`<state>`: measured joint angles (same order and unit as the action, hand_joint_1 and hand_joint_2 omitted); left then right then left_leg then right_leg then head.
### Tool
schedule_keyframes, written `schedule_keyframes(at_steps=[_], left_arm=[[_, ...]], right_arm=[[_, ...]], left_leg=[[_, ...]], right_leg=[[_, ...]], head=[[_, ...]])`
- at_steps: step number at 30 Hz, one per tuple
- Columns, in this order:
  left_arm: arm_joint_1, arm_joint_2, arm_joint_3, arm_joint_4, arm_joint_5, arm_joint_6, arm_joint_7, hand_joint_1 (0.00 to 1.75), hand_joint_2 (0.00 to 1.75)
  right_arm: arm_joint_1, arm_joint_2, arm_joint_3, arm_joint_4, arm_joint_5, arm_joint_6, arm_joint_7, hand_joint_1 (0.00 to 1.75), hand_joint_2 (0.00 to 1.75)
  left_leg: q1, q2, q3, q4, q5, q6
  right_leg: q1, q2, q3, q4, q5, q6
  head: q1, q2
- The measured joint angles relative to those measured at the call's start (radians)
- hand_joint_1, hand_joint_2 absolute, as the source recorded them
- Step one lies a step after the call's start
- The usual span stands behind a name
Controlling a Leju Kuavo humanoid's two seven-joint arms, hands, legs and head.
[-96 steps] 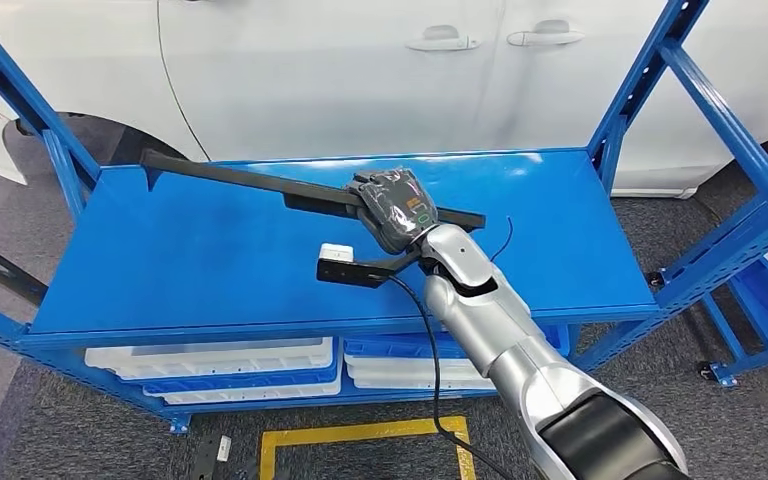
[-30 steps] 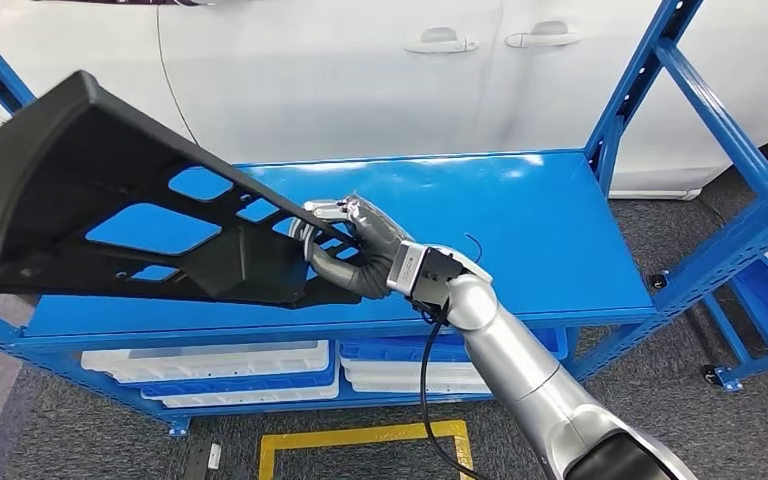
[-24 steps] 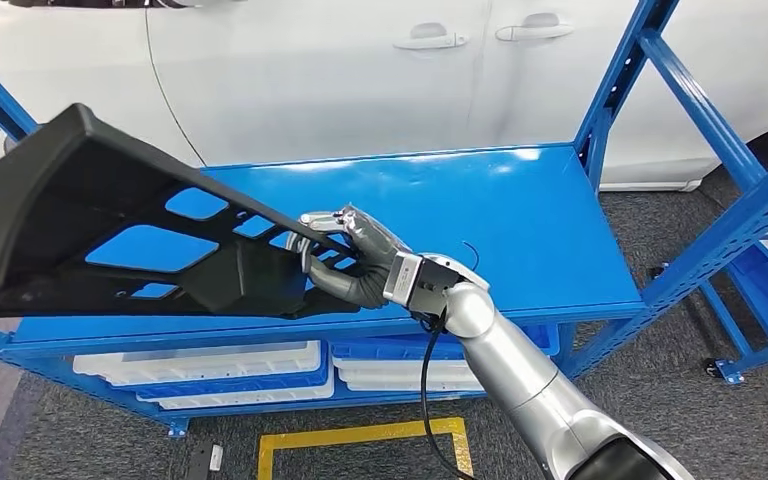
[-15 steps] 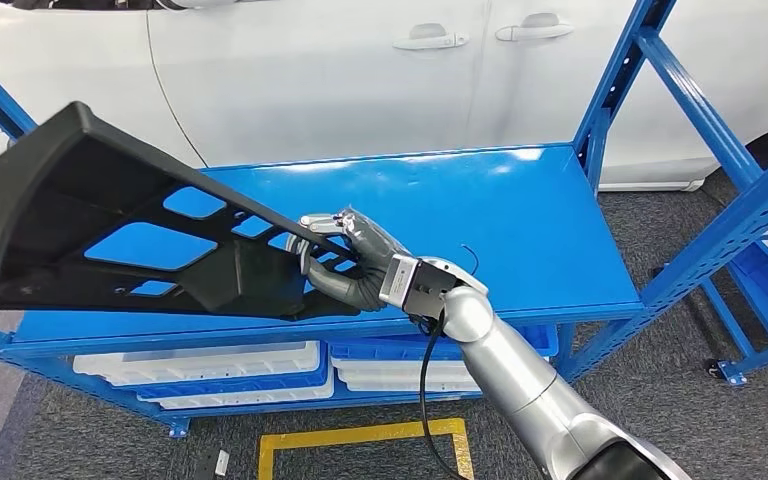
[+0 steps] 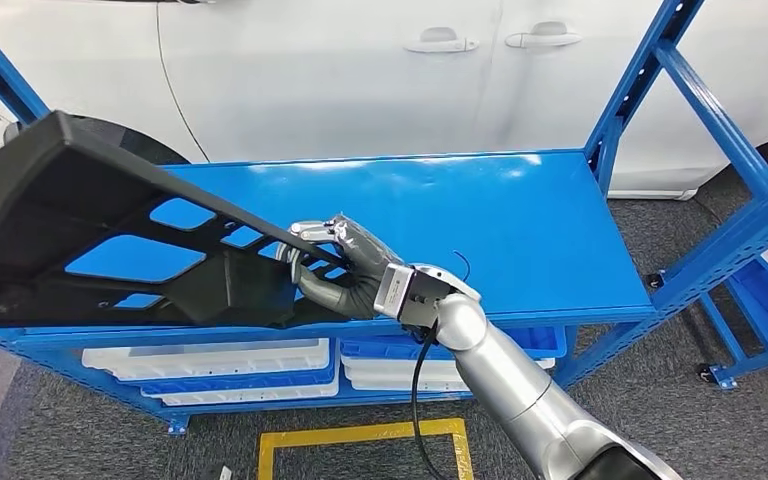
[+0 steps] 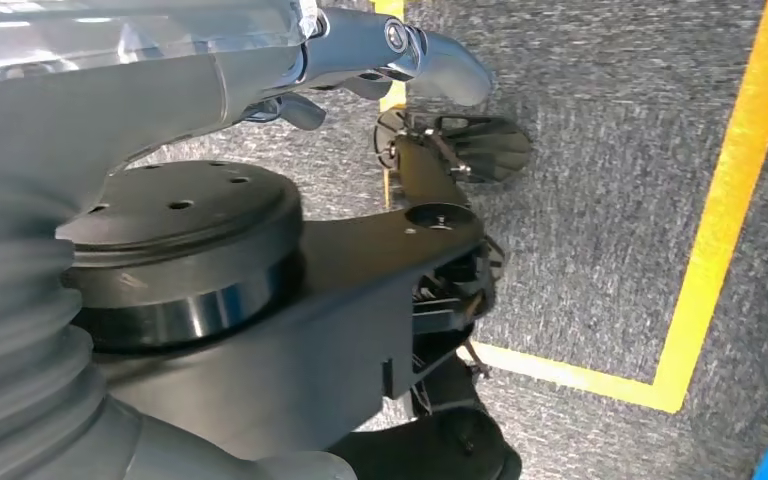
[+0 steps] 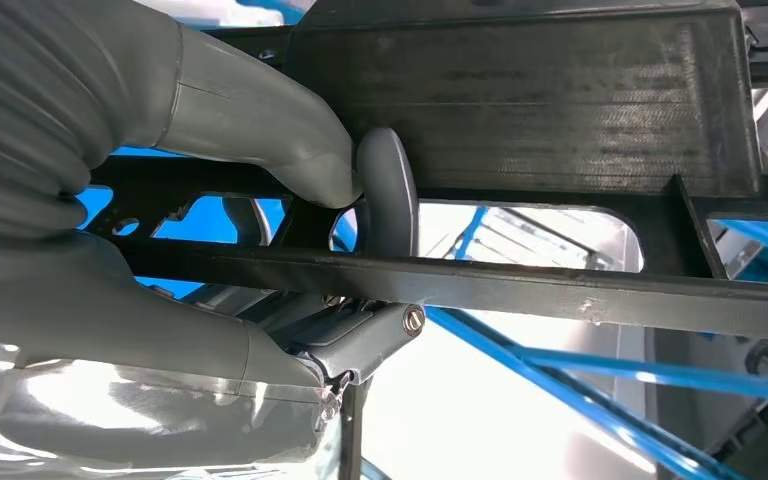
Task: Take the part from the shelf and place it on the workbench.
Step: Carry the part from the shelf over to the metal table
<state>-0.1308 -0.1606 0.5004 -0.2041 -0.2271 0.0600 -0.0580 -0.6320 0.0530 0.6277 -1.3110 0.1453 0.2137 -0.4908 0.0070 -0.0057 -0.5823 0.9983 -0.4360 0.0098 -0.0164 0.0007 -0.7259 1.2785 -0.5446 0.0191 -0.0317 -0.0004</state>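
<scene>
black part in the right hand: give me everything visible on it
The black part is a long, flat, matte piece that looks like moulded plastic, wide at its far end and narrowing toward the grip. Several cut-out windows separated by thin ribs show the blue shelf through them. It is lifted off the shelf surface and tilted, its wide end raised toward the robot's left. The right hand grips its narrow end, fingers wrapped around a rib; the right wrist view shows the thumb pressed against a bar. Nothing else visibly touches it.

Bright, even light; glare on the blue shelf [image 5: 480, 215] — wrist views blur close up, perhaps overexposed behind.
</scene>
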Motion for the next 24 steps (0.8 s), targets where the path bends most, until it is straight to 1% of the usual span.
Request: schedule_keyframes(at_steps=[1,2,3,4,5,7,8,9,10,12,13,14,15,16,17,18,19,20,21,22,23,24], left_arm=[[0.002,0.0,0.001,0.0,0.005,0.002,-0.002,0.0,1.75],[0.004,0.0,0.003,0.0,0.01,0.006,-0.004,0.0,1.75],[0.003,0.0,0.005,0.0,0.015,0.009,-0.005,0.0,1.75],[0.003,0.001,0.009,0.0,0.02,0.012,-0.006,0.0,1.75],[0.002,0.001,0.012,0.0,0.024,0.014,-0.008,0.0,1.75],[0.001,0.002,0.021,0.0,0.032,0.015,-0.012,0.0,1.75],[0.001,0.002,0.024,0.0,0.035,0.015,-0.014,0.0,1.75],[-0.001,0.002,0.026,0.0,0.037,0.014,-0.016,0.0,1.75],[-0.003,0.002,0.027,0.0,0.037,0.012,-0.017,0.0,1.75],[-0.009,0.0,0.027,0.0,0.032,0.009,-0.014,0.0,1.75],[-0.011,-0.002,0.027,0.0,0.029,0.008,-0.011,0.0,1.75],[-0.013,-0.004,0.027,0.0,0.028,0.007,-0.008,0.0,1.75],[-0.016,-0.006,0.027,0.0,0.028,0.003,-0.006,0.0,1.75],[-0.019,-0.008,0.027,0.0,0.028,-0.002,-0.005,0.0,1.75],[-0.023,-0.009,0.027,0.0,0.027,-0.007,-0.005,0.0,1.75],[-0.027,-0.01,0.027,0.0,0.027,-0.01,-0.005,0.0,1.75],[-0.032,-0.011,0.027,0.0,0.028,-0.01,-0.006,0.0,1.75],[-0.036,-0.011,0.027,0.0,0.028,-0.009,-0.007,0.0,1.75],[-0.039,-0.012,0.027,0.0,0.028,-0.007,-0.008,0.0,1.75],[-0.04,-0.012,0.027,0.0,0.028,-0.006,-0.008,0.0,1.75],[-0.041,-0.012,0.027,0.0,0.028,-0.006,-0.008,0.0,1.75],[-0.041,-0.012,0.027,0.0,0.028,-0.005,-0.008,0.0,1.75]], right_arm=[[-0.002,0.0,0.003,0.001,0.0,0.001,-0.005,1.75,1.75],[-0.005,0.0,0.005,0.001,0.0,0.001,-0.01,1.75,1.75],[-0.01,0.0,0.008,0.001,0.0,0.002,-0.015,1.75,1.75],[-0.014,0.001,0.01,0.002,0.001,0.002,-0.017,1.75,1.75],[-0.018,0.002,0.013,0.002,0.002,0.002,-0.018,1.75,1.75],[-0.024,0.004,0.016,0.002,0.005,0.005,-0.018,1.75,1.75],[-0.027,0.005,0.017,0.002,0.007,0.006,-0.016,1.75,1.75],[-0.03,0.007,0.018,0.001,0.009,0.008,-0.014,1.75,1.75],[-0.033,0.01,0.019,0.0,0.011,0.011,-0.012,1.75,1.75],[-0.036,0.012,0.02,-0.001,0.014,0.015,-0.004,1.75,1.75],[-0.037,0.012,0.021,-0.002,0.016,0.017,0.002,1.75,1.75],[-0.037,0.012,0.022,-0.002,0.017,0.018,0.006,1.75,1.75],[-0.037,0.012,0.023,-0.002,0.017,0.018,0.01,1.75,1.75],[-0.038,0.012,0.024,-0.002,0.017,0.018,0.011,1.75,1.75],[-0.039,0.012,0.024,-0.002,0.017,0.018,0.012,1.75,1.75],[-0.041,0.012,0.025,-0.002,0.017,0.018,0.012,1.75,1.75],[-0.043,0.012,0.025,-0.002,0.017,0.018,0.011,1.75,1.75],[-0.044,0.012,0.025,-0.001,0.017,0.018,0.011,1.75,1.75],[-0.045,0.012,0.026,-0.001,0.017,0.018,0.011,1.75,1.75],[-0.045,0.012,0.027,-0.001,0.017,0.018,0.011,1.75,1.75],[-0.046,0.012,0.028,0.0,0.017,0.018,0.011,1.75,1.75],[-0.047,0.012,0.029,0.0,0.017,0.018,0.011,1.75,1.75]], left_leg=[[0.0,-0.001,0.0,0.005,-0.003,-0.002],[0.0,-0.002,-0.003,0.012,-0.007,-0.006],[-0.001,-0.003,-0.007,0.021,-0.011,-0.011],[-0.003,-0.004,-0.011,0.027,-0.015,-0.017],[-0.004,-0.004,-0.014,0.031,-0.016,-0.022],[-0.003,-0.004,-0.017,0.032,-0.02,-0.032],[-0.002,-0.003,-0.018,0.037,-0.027,-0.037],[0.0,-0.002,-0.026,0.057,-0.044,-0.043],[0.001,-0.001,-0.042,0.097,-0.07,-0.049],[0.004,0.0,-0.096,0.222,-0.127,-0.056],[0.005,0.0,-0.121,0.276,-0.142,-0.058],[0.005,0.0,-0.133,0.301,-0.141,-0.058],[0.005,0.0,-0.128,0.288,-0.121,-0.056],[0.005,0.0,-0.105,0.236,-0.086,-0.053],[0.004,0.0,-0.073,0.166,-0.052,-0.048],[0.002,-0.001,-0.045,0.103,-0.026,-0.043],[-0.001,-0.001,-0.024,0.057,-0.014,-0.037],[-0.003,-0.001,-0.015,0.035,-0.013,-0.033],[-0.006,-0.001,-0.013,0.029,-0.014,-0.03],[-0.004,-0.001,-0.012,0.023,-0.013,-0.024],[-0.002,-0.001,-0.01,0.017,-0.008,-0.019],[0.0,0.0,-0.008,0.01,-0.004,-0.013]], right_leg=[[-0.002,0.0,0.031,-0.06,0.034,0.0],[-0.003,0.0,0.065,-0.126,0.059,-0.001],[-0.004,0.001,0.091,-0.18,0.077,-0.005],[-0.003,0.001,0.106,-0.213,0.084,-0.01],[0.0,0.003,0.109,-0.224,0.081,-0.016],[0.002,0.004,0.106,-0.226,0.085,-0.028],[0.001,0.004,0.106,-0.228,0.086,-0.033],[-0.001,0.004,0.107,-0.23,0.088,-0.037],[-0.003,0.003,0.107,-0.232,0.089,-0.041],[-0.002,0.001,0.108,-0.232,0.088,-0.045],[-0.002,0.001,0.108,-0.232,0.088,-0.045],[-0.001,0.001,0.108,-0.231,0.088,-0.045],[-0.001,0.002,0.109,-0.231,0.088,-0.045],[-0.001,0.003,0.111,-0.231,0.088,-0.045],[0.0,0.003,0.112,-0.232,0.087,-0.044],[0.001,0.004,0.113,-0.232,0.088,-0.041],[0.002,0.005,0.112,-0.233,0.089,-0.038],[0.003,0.005,0.11,-0.235,0.09,-0.033],[0.004,0.005,0.109,-0.237,0.093,-0.027],[0.004,0.004,0.109,-0.24,0.095,-0.021],[0.003,0.003,0.109,-0.239,0.092,-0.016],[0.003,0.003,0.104,-0.226,0.081,-0.011]], head=[[0.0,0.0],[0.0,0.0],[-0.001,0.0],[-0.001,0.0],[-0.001,0.0],[-0.001,0.0],[-0.002,0.0],[-0.002,0.0],[-0.002,0.0],[-0.002,0.0],[-0.002,0.0],[-0.002,0.0],[-0.002,0.0],[-0.002,0.0],[-0.002,0.0],[-0.002,0.0],[-0.002,0.0],[-0.002,0.0],[-0.002,0.0],[-0.001,0.0],[-0.001,0.0],[0.0,0.0]])
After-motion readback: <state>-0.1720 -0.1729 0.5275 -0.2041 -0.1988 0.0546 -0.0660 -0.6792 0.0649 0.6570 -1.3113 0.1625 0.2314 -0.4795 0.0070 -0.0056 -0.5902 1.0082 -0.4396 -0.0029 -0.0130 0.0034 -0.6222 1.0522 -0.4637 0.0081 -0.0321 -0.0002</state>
